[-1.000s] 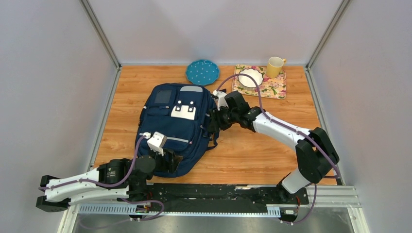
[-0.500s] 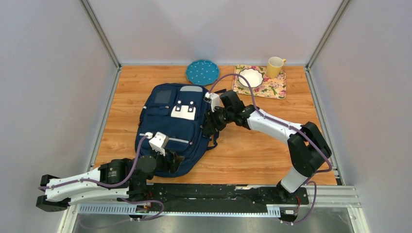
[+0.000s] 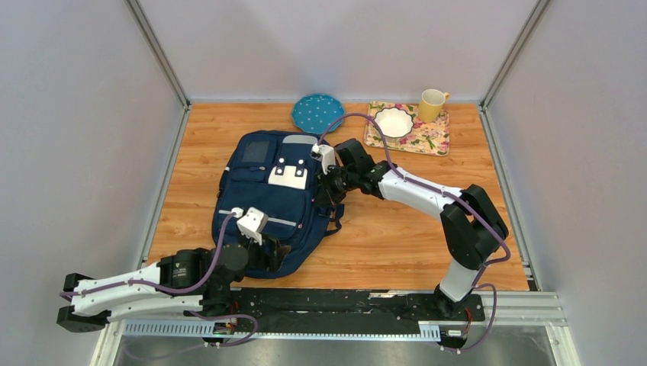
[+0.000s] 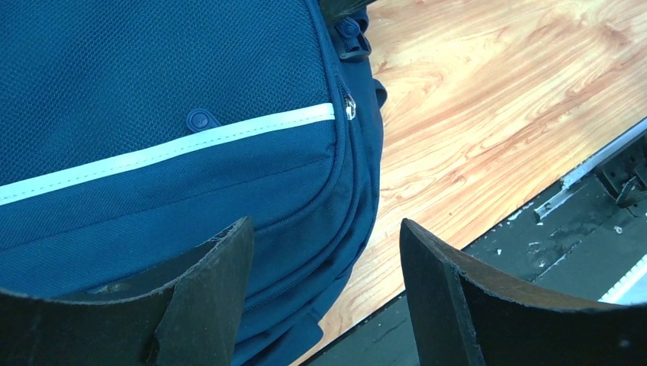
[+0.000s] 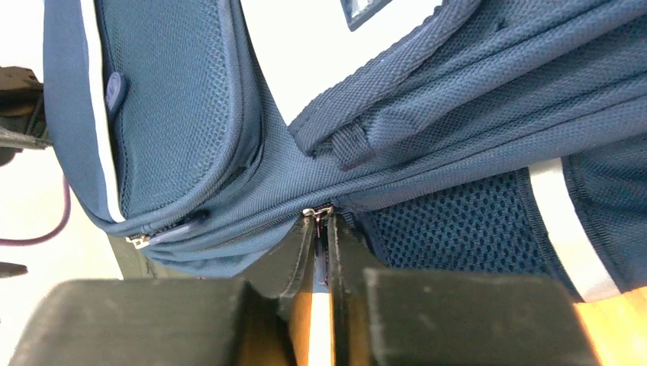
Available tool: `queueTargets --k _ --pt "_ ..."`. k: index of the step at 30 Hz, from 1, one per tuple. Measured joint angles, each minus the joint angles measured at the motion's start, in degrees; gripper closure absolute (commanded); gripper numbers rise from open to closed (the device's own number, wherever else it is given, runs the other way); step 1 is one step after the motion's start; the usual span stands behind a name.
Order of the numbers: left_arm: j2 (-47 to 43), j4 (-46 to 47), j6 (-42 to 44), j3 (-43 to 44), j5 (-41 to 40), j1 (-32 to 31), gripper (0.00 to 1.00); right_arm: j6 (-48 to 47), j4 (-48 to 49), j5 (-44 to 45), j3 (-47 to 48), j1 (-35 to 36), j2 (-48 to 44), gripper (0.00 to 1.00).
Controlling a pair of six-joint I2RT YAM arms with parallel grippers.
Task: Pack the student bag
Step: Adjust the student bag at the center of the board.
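— Between the fingertips of the right gripper [image 5: 320, 223]?
— Pinched there, a small silver metal zip pull [image 5: 318, 211]. Fingers [image 5: 294, 255] pressed almost together, only a sliver of gap.
— And beyond those tips?
— Right against them, the large navy blue fabric backpack [image 5: 458, 114], lying flat and front side up on the light wooden tabletop [image 3: 397, 229]. Blue mesh panel [image 5: 450, 221] beside the tips, webbing strap [image 5: 343, 141] just above.
— Left gripper [image 4: 324, 229]?
— Spread wide, gripping nothing. Hovers at the backpack's lower corner: navy fabric beneath one finger, bare wood past the other. Thin pale stripe [image 4: 168, 149] ahead of the tips, crossing the fabric.
— Touching the backpack?
— Cannot tell from either view.
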Motion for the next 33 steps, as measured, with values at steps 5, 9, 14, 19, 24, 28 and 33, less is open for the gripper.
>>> queueTargets --k 5,9,14,19,24,28,33 --pt "1.01 -0.02 0.50 0.00 0.17 0.02 0.23 1.01 -0.50 0.66 0.39 0.11 0.46 1.00" --pt "1.11 -0.13 0.52 0.00 0.11 0.02 0.23 3.61 -1.33 4.39 1.03 -0.63 0.44 0.81" --pt "1.77 -2.60 0.57 1.20 -1.22 0.07 0.21 10.80 -1.16 4.72 -0.42 -7.56 -2.05 0.32" --pt "3.37 -5.68 1.81 6.67 -5.81 0.07 0.21 17.00 -1.51 5.29 -5.05 -10.75 -10.49 0.18" --pt "4.28 -5.70 4.37 10.40 -12.22 0.07 0.20 25.07 1.73 5.55 -11.45 -6.40 -18.88 0.16" --pt "5.25 -5.73 5.64 11.85 -19.67 0.11 0.18 31.47 4.15 8.68 -13.27 -1.29 -19.12 0.16" --pt "1.81 -5.33 7.80 14.01 -26.93 0.11 0.18 36.11 6.34 13.64 -12.04 4.72 -14.38 0.16"
